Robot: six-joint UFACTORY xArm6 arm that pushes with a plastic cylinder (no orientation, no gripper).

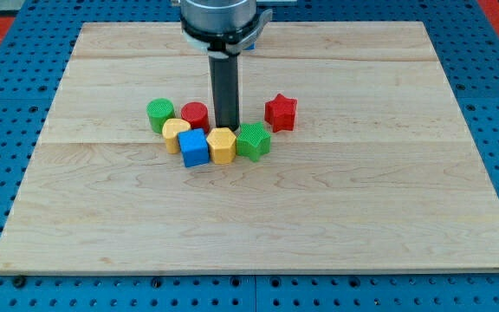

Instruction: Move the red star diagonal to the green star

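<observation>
Camera view showed my tip (227, 127) just behind the yellow block (221, 145); I carried no pincer; red star (281, 113) sat up-right of green star (252, 140); light, rigid, push its flank.

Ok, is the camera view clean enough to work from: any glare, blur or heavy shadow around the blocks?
Camera view: even, soft lighting, no glare on the wooden board; red star and green star are sharp, with only faint shadows; my tip is crisp, just behind the yellow block; the arm's top is cropped.
</observation>
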